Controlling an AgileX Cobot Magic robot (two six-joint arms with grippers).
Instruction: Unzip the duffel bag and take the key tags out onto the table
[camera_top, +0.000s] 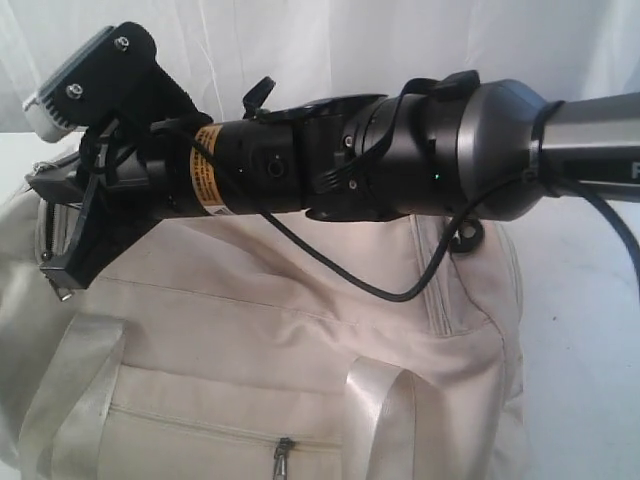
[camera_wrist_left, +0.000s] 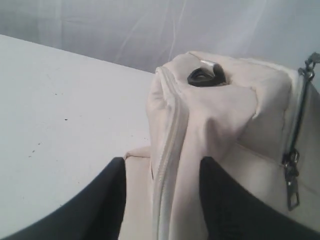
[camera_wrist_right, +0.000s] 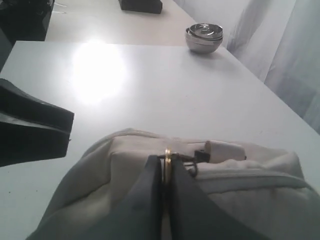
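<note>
Right claw (camera_wrist_right: 164, 162) clenched on zipper pull (camera_wrist_right: 167, 153) at nine-o'clock end of duffel bag (camera_top: 300, 330); left claw (camera_wrist_left: 162, 161) part open and empty, likely about to brace for the unzip.

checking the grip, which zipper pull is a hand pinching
The gold-ringed pull on top of the duffel bag, clamped in the shut right hand; the side pocket's pull hangs free.

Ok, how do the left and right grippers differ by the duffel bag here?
The left gripper has its jaws part open and empty, clear of the duffel bag; the right gripper has its jaws pressed together. The left gripper grips nothing, the right gripper a small metal zipper pull. Both are dark, and only the right one works on the bag.
</note>
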